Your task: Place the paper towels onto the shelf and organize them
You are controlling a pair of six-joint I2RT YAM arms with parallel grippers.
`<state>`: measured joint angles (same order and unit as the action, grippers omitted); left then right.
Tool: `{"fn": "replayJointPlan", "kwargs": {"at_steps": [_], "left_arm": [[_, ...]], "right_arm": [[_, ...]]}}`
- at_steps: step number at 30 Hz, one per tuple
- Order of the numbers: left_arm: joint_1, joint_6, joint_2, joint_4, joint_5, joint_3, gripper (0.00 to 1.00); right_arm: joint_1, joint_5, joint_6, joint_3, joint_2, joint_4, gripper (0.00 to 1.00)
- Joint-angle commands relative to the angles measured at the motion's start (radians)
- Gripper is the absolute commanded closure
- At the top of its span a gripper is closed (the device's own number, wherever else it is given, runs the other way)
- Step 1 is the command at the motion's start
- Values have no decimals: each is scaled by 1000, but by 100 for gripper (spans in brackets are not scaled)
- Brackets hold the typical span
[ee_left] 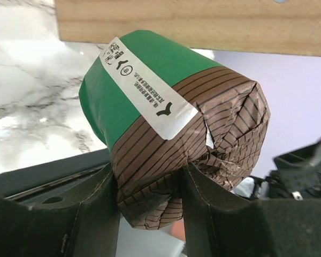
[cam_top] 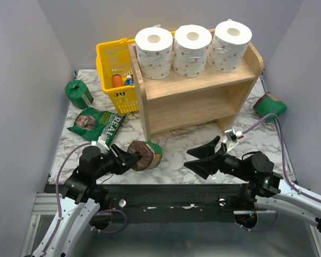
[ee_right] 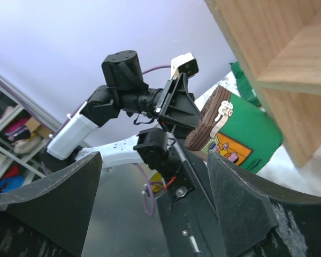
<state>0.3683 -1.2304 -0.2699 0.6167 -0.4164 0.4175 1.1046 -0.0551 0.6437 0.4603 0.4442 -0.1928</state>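
Observation:
Three white dotted paper towels [cam_top: 192, 49] stand in a row on top of the wooden shelf [cam_top: 192, 99]. My left gripper [cam_top: 129, 158] is shut on the brown end of a green-wrapped roll [cam_top: 147, 155], held just above the table's near edge; in the left wrist view the fingers [ee_left: 93, 214] pinch that roll [ee_left: 166, 118] by its crumpled end. My right gripper [cam_top: 203, 155] stands open and holds nothing, a little to the right of that roll [ee_right: 241, 134]. Two more green rolls lie on the table, one far left [cam_top: 77, 92] and one far right [cam_top: 270, 105].
A yellow basket [cam_top: 115, 72] with bottles stands against the shelf's left side. A flat green bag marked "REAL" [cam_top: 96, 124] lies in front of it. Grey walls close in on both sides. The shelf's edge [ee_right: 278, 48] is close by my right gripper.

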Motion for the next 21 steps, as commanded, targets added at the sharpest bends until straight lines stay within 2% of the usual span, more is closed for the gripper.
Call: {"fn": "replayJointPlan", "kwargs": {"at_steps": [1,9,16,21], "left_arm": [[6,-58,61,-267,-196,21,55],[6,-46,113,-204,-231,35,55],[6,-126,167,-345,-324,6,55],[6,-155,176,-394,-344,-12,55]], "right_arm": [[0,-25,86,-34,33,-114,12],[0,5,116,-74,38,-129,12],[0,-78,137,-140,7,-223,11],[0,-141,143,-132,65,-286,9]]}}
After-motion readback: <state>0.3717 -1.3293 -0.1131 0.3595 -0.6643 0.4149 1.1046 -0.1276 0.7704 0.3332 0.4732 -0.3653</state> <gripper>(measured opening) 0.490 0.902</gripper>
